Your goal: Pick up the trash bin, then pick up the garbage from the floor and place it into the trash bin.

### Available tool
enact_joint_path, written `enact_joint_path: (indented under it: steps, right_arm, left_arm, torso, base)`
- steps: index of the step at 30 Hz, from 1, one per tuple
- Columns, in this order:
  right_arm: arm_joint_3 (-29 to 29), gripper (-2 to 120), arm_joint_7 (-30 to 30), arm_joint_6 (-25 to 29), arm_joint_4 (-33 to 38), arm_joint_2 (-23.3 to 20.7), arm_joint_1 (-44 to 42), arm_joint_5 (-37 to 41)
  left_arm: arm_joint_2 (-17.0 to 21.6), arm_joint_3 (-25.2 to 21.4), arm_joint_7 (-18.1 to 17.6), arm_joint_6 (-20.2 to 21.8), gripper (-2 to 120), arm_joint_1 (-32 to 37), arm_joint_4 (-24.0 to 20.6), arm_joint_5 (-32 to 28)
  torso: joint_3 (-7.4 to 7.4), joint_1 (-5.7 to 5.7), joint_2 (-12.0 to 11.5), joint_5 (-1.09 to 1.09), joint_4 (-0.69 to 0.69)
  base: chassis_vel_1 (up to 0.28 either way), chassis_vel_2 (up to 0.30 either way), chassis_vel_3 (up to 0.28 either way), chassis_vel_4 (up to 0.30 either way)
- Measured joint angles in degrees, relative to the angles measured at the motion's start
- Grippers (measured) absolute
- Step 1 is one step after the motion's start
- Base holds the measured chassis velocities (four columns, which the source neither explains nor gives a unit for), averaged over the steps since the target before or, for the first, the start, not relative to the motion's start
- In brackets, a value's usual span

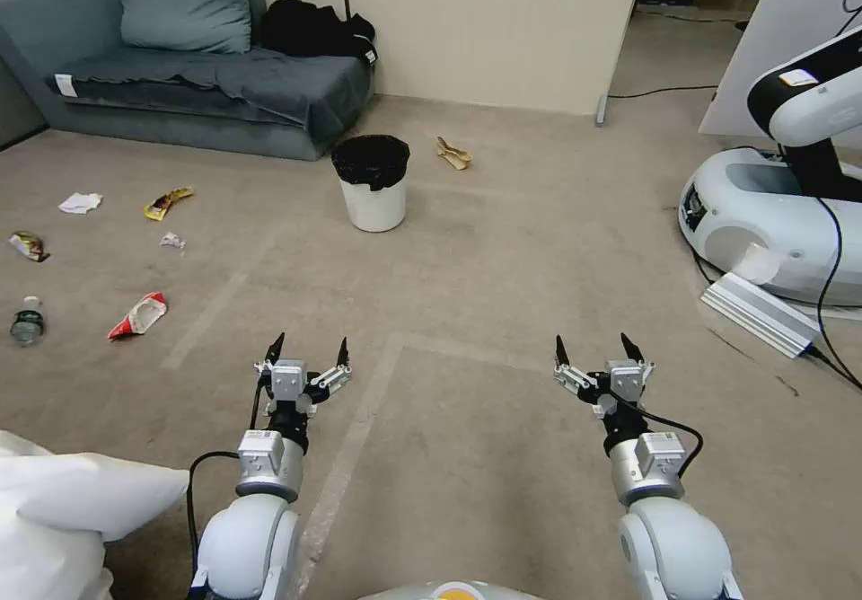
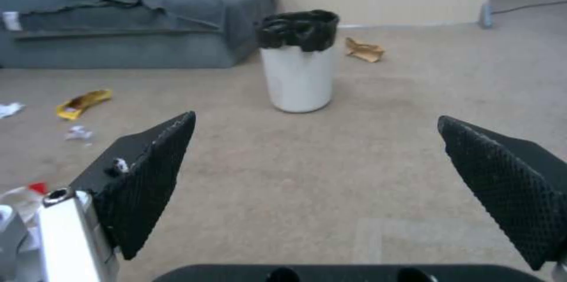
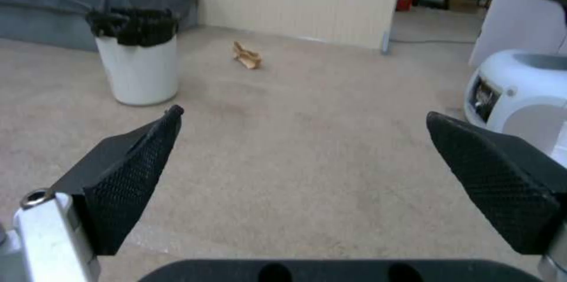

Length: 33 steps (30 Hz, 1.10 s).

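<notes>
The trash bin (image 1: pixel 373 189) (image 2: pixel 300 71) (image 3: pixel 141 67), white with a black liner, stands upright on the carpet ahead near the sofa. Garbage lies scattered on the floor: a tan scrap (image 1: pixel 453 154) (image 2: pixel 364 50) (image 3: pixel 247 56) beside the bin, a yellow wrapper (image 1: pixel 167 202) (image 2: pixel 83 103), a red wrapper (image 1: pixel 139 316), tissue wads (image 1: pixel 81 202), a small white scrap (image 1: pixel 172 241) and a bottle (image 1: pixel 27 321) at the left. My left gripper (image 1: pixel 308 349) (image 2: pixel 316 138) and right gripper (image 1: pixel 597 348) (image 3: pixel 304 131) are both open and empty, held low and well short of the bin.
A grey-blue sofa (image 1: pixel 215 79) runs along the back left wall. Another white robot (image 1: pixel 781 214) with cables and a silver bar (image 1: pixel 763 313) stands at the right. A white cloth-like shape (image 1: pixel 63 510) is at the near left. Open carpet lies between me and the bin.
</notes>
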Motion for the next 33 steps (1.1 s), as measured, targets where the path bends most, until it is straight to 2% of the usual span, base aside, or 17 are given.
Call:
enact_joint_path:
  steps: [3,4,7,8,10,11,13,17,27,33]
  right_arm:
    - [-0.9,100,0.9,0.7,6.8,2.0,-5.6,-2.3]
    - [-0.9,100,0.9,0.7,6.8,2.0,-5.6,-2.3]
    - [-1.7,100,1.8,1.4,13.8,4.0,-11.3,-4.7]
    - [-1.7,100,1.8,1.4,13.8,4.0,-11.3,-4.7]
    - [-2.3,100,1.5,2.8,16.8,5.1,-13.0,-3.1]
    - [-2.3,100,1.5,2.8,16.8,5.1,-13.0,-3.1]
    - [-2.4,100,1.0,3.1,17.3,5.2,-12.5,-2.3]
    - [-1.8,100,-0.2,3.5,17.4,5.2,-11.9,-1.9]
    - [-1.7,100,-1.1,3.5,16.7,5.3,-11.4,-1.6]
    - [-1.7,100,-1.8,3.4,16.3,5.3,-11.3,-1.8]
  left_arm:
    - [-0.1,-1.6,-2.1,4.8,100,3.9,-6.6,1.3]
    - [-0.1,-1.6,-2.1,4.8,100,3.9,-6.6,1.3]
    - [-0.2,-3.2,-4.2,9.5,100,7.6,-12.9,2.6]
    - [-0.2,-3.2,-4.2,9.5,100,7.6,-12.9,2.6]
    - [-0.3,-4.3,-5.7,13.0,100,10.4,-17.8,3.5]
    - [-0.3,-4.3,-5.7,13.0,100,10.4,-17.8,3.5]
    - [-0.4,-5.2,-7.1,16.3,100,12.8,-22.1,4.2]
    - [-0.6,-5.0,-7.6,18.7,100,13.5,-23.8,4.2]
    - [-1.0,-4.2,-7.2,19.0,100,13.5,-23.8,4.9]
    - [-1.1,-2.3,-5.4,18.7,100,14.1,-23.4,4.6]
  torso:
    - [0.0,0.0,0.0,0.0,0.0]
    - [0.0,0.0,0.0,0.0,0.0]
    - [-0.01,-0.01,0.0,0.0,0.0]
    - [-0.01,-0.01,0.0,0.0,0.0]
    - [-0.01,-0.01,0.0,-0.02,0.0]
    - [-0.01,-0.01,0.0,-0.02,0.0]
    - [0.0,0.0,0.0,0.03,0.03]
    - [-0.01,-0.01,0.0,0.0,0.0]
    - [0.0,0.0,0.0,0.01,0.0]
    - [0.0,0.0,0.0,0.01,0.0]
  base:
    - [0.0,0.0,0.0,0.0]
    - [0.0,0.0,0.0,0.0]
    - [0.0,0.0,0.0,0.0]
    - [0.0,0.0,0.0,0.0]
    - [0.0,0.0,0.0,0.0]
    - [0.0,0.0,0.0,0.0]
    - [0.0,0.0,0.0,0.0]
    - [0.0,0.0,0.0,0.0]
    - [0.0,0.0,0.0,0.0]
    - [0.0,0.0,0.0,0.0]
